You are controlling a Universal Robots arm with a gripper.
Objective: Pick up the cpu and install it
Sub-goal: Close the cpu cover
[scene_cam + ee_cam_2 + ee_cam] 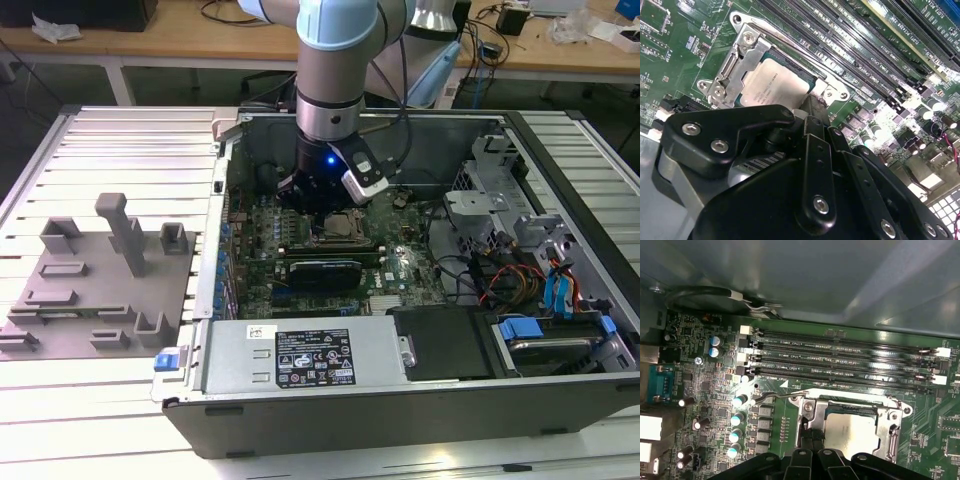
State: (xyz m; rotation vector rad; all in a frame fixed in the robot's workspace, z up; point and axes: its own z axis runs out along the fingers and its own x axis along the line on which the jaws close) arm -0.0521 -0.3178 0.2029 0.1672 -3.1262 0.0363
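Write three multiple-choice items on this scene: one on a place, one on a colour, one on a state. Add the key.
1. Where does the thin, square, silvery-grey cpu lie?
A. Inside the silver metal socket frame
B. On the grey plastic fixture plate
C. On the bench

2. What colour is the flat circuit board?
A. Red
B. Green
C. White

3. How is the dark metal computer case?
A. Shut
B. Open, insides showing
C. Tipped on end

Key: 1 A, the frame rings the chip below the arm's black hand; 2 B, green in both wrist views; 3 B, the exterior view looks straight in.
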